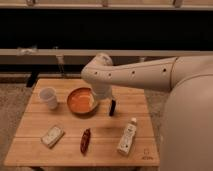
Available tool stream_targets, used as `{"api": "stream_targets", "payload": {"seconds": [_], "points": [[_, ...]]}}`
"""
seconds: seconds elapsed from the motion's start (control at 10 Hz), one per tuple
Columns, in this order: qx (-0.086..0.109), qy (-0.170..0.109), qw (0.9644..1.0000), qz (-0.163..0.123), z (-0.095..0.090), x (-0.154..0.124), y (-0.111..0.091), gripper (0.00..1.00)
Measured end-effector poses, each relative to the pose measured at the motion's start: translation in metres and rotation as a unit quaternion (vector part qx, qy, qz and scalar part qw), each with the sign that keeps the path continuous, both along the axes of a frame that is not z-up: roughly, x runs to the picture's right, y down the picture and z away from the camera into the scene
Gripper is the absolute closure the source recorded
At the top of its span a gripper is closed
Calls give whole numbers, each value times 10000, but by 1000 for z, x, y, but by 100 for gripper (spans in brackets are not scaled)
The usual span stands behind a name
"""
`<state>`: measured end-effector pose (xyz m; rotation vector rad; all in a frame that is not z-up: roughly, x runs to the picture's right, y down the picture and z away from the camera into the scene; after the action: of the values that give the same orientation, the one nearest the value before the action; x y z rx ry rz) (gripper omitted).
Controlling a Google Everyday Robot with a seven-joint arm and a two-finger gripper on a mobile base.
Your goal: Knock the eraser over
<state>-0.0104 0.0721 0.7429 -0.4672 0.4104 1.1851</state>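
Not yet toppled: eraser (pixel 112 107) upright on counter (pixel 60 116); claw (pixel 107 99) higher than its top, grip impossible to tell.

Lab-like room — wooden table (pixel 35 145), railed dark wall (pixel 125 30) — hand (pixel 108 98) over table.

gripper (pixel 106 99) hovers between the orange bowl (pixel 81 102) and the eraser (pixel 112 107), which stands upright at the bowl's 3 o'clock
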Motion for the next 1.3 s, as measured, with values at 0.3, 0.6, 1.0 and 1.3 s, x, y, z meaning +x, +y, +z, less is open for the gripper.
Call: {"api": "stream_targets", "payload": {"seconds": [0.3,0.6,1.0,1.3], "points": [[0,1,10000,1,0,0,0,20],[3,2,10000,10,0,0,-1,20],[-54,279,9996,38,27,39,-10,20],[-132,525,9983,216,54,85,-1,20]]}}
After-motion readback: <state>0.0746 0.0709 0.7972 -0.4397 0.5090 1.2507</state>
